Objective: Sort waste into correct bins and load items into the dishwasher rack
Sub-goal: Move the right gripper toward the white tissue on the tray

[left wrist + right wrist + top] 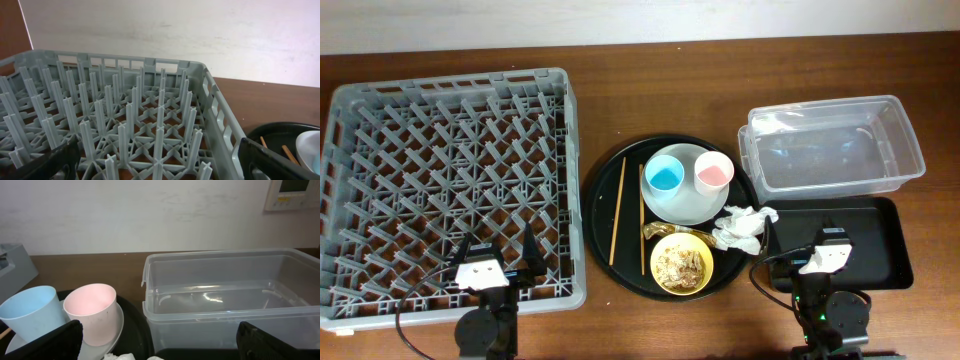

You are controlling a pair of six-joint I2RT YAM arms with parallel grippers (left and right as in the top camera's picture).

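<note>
On the round black tray (603,190), a pale plate (688,206) carries a blue cup (663,175) and a pink cup (713,173). The yellow bowl (682,266) in front holds beige food scraps. A gold wrapper (658,232) and a crumpled white tissue (742,227) lie beside it. The grey dishwasher rack (460,82) fills the left side. The clear tub (912,140) and the black bin tray (882,225) sit at the right. My left gripper (496,250) hangs open over the rack's near edge, holding nothing. My right gripper (828,240) is open and empty above the black bin.
Two wooden chopsticks (617,210) lie on the round tray's left half. In the left wrist view the rack's pegs (160,125) stand just ahead of my fingers (55,162). The right wrist view shows the tub wall (225,330) close in front and the pink cup (92,312) to the left.
</note>
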